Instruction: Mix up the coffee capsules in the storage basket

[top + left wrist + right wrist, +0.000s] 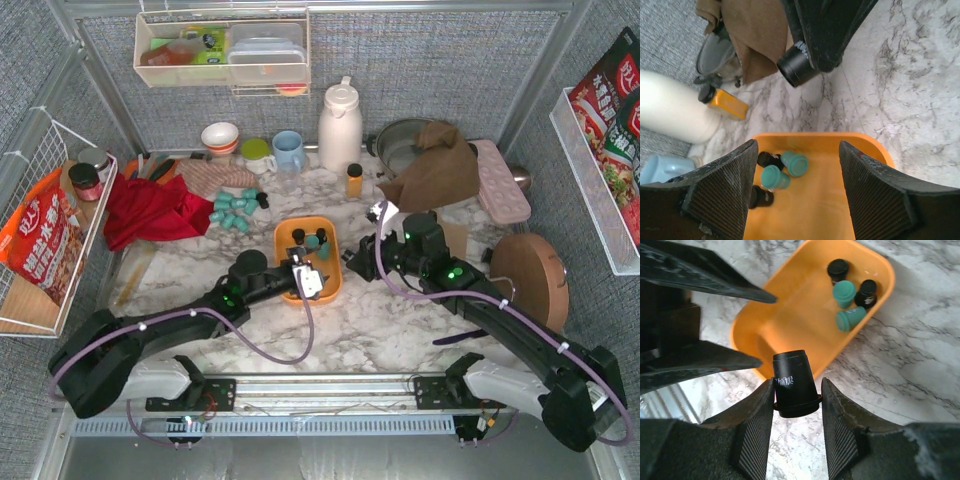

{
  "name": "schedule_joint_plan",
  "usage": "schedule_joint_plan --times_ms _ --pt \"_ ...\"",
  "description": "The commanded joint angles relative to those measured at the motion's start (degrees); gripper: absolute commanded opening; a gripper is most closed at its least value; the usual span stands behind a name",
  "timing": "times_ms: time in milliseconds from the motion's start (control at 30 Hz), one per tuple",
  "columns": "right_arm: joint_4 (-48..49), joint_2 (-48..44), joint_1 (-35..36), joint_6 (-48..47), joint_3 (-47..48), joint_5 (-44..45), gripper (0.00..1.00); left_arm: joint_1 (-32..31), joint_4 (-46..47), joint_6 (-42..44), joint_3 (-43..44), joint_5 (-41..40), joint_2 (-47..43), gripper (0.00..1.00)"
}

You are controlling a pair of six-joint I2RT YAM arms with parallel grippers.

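**Black capsule pinched beside the basket; other claw spread above it**

A black capsule [792, 382] is pinched between the fingers of the right claw [797, 385], with its wider, rimmed end nearer the wrist and its narrow end pointing away. The storage basket [747, 335] is seen just ahead of this claw's tips, resting on the marble table [920, 365]. At the end of the basket farthest from this claw, four coffee capsules [844, 292] are gathered close together: two teal and two black.

The left claw [798, 145] is held spread above the basket, and nothing is gripped between its fingers. The same cluster is seen just ahead of its tips, toward its left finger. Beyond those tips and past the basket's rim, the pinched capsule is held over bare marble.

From above, a loose heap of teal capsules [237, 210] is seen well beyond the left claw and off to its left, beside a red cloth [150, 212].
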Motion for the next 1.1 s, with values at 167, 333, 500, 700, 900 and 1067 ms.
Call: schedule_joint_plan --times_ms 167,333,500,700,900,1067 --pt "-1.47 -0.03 0.52 -0.79 2.19 -11.48 0.33 -2.82 7.06 13.97 2.69 -4.73 5.54 0.70" --pt "-2.77 1.57 0.83 -1.14 3.13 -12.50 0.33 -4.65 8.74 17.58 1.00 -5.36 5.23 0.63" --pt "-5.18 4.22 0.94 -1.57 4.90 -12.08 0.34 -6.03 9.88 19.74 -0.56 -4.65 4.24 0.60" --pt "-7.35 6.42 1.00 -1.93 6.31 -12.33 0.34 -7.55 9.93 21.37 -1.70 -5.14 3.48 0.59" --pt "-9.59 8.57 1.40 -2.31 7.89 -14.01 0.34 -7.88 9.95 22.01 -1.93 -5.38 4.11 0.58" --pt "-11.31 9.83 1.79 -2.95 8.83 -14.48 0.33 -7.98 10.12 22.59 -1.76 -5.75 4.54 0.58"
